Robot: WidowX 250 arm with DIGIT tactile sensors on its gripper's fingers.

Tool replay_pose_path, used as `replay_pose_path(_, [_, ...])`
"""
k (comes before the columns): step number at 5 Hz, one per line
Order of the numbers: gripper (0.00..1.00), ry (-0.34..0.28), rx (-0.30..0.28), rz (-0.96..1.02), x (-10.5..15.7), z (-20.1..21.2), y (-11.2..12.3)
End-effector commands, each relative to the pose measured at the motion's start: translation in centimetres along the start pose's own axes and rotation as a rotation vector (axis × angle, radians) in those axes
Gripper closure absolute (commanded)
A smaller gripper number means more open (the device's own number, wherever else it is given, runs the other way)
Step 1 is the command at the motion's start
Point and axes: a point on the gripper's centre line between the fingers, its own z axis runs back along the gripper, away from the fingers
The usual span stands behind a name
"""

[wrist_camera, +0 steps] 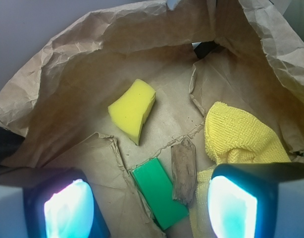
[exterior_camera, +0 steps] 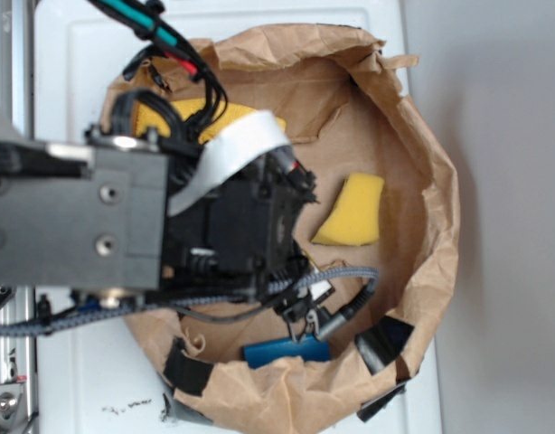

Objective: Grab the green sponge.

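Open end effector [wrist_camera: 152,203], green sponge [wrist_camera: 159,198] between

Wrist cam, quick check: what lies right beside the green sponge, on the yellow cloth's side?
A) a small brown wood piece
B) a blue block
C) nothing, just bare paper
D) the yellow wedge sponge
A: in the wrist view the small brown wood piece lies alongside the green sponge, between it and the yellow cloth; the yellow wedge sponge sits apart, farther up the brown paper.
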Motion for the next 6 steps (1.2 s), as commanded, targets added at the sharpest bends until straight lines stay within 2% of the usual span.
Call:
replay_pose_path(1, [0.0, -0.047, -0.056, 0.021, 4.0, -3.4, -1.2])
replay_pose_path(2, [0.0, -0.059, -0.061, 0.011, 7.2, -7.2, -1.4])
replay_pose_path(3, [0.0, -0.071, -0.028, 0.003, 8.9, -10.2, -2.3])
replay_pose_path(4, [0.0, -0.075, -0.001, -0.014, 8.9, -11.4, -2.8])
replay_pose_path(5, [1.0, -0.048, -0.026, -0.011, 8.5, -9.6, -2.8])
replay_pose_path(6, [1.0, 0.012, -0.117, -0.006, 8.1, -5.9, -2.9])
